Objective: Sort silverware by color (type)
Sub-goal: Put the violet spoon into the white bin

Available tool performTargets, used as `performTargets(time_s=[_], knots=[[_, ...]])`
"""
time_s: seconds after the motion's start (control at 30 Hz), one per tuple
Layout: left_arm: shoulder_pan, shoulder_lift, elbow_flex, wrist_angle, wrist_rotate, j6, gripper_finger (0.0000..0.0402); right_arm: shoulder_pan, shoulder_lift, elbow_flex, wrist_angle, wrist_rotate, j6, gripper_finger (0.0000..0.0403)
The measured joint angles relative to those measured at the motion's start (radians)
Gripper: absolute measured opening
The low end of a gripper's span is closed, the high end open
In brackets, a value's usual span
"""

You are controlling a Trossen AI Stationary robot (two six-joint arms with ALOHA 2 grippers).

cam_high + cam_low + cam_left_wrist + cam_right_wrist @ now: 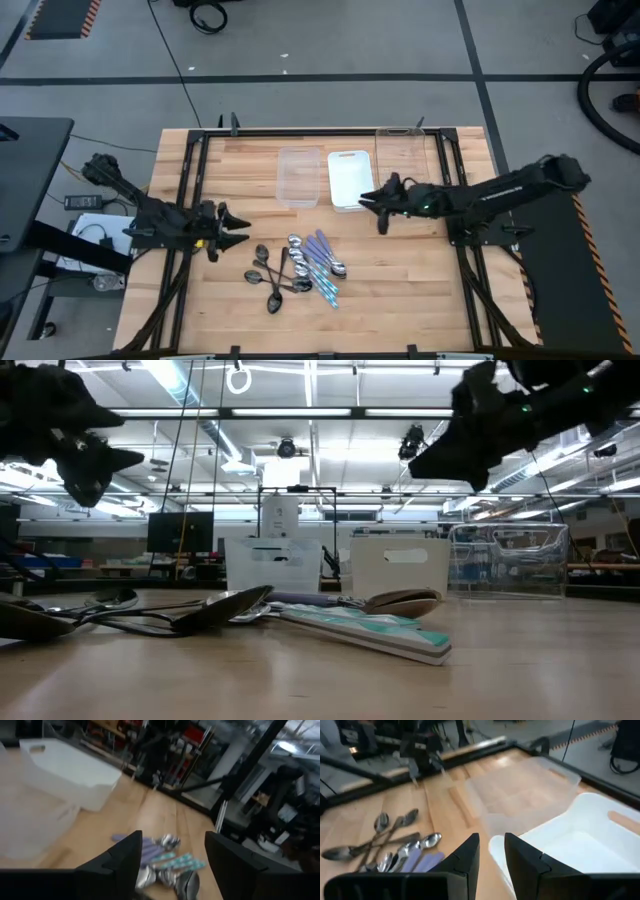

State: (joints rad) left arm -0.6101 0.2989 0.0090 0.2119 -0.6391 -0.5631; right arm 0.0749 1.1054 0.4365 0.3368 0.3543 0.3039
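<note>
The silverware (296, 268) lies in a loose pile on the wooden table's near middle. Dark spoons (272, 283) are on its left, shiny ones (297, 244) in the middle, and blue- and purple-handled ones (323, 264) on its right. My left gripper (238, 228) hovers open just left of the pile. In the left wrist view its fingers (172, 840) stand wide apart, with the spoons (165, 865) beyond them. My right gripper (368, 203) hangs over the white tray's near edge, and its fingers (491, 842) are a narrow gap apart with nothing between them.
Along the far middle stand a clear tray (298, 178), a white tray (350, 180) and a second clear tray (405, 150). Black frame rails (190, 200) run along the table's left, right and far sides. Bare wood lies near the front edge.
</note>
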Motion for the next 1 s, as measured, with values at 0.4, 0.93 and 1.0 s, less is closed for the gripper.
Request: performTargets(time_s=[0.4, 0.93, 1.0], knots=[[-0.011, 0.231, 0.054, 0.0, 0.001, -0.055, 0.0208, 0.106, 0.34, 0.334, -0.203, 0.02, 0.027, 0.0101], [-0.005, 0.51, 0.17, -0.003, 0.024, -0.074, 0.0208, 0.189, 0.676, 0.697, -0.469, 0.014, 0.063, 0.0101], [-0.004, 0.531, 0.181, 0.0, 0.019, -0.076, 0.0208, 0.197, 0.711, 0.743, -0.532, 0.015, 0.082, 0.0104]])
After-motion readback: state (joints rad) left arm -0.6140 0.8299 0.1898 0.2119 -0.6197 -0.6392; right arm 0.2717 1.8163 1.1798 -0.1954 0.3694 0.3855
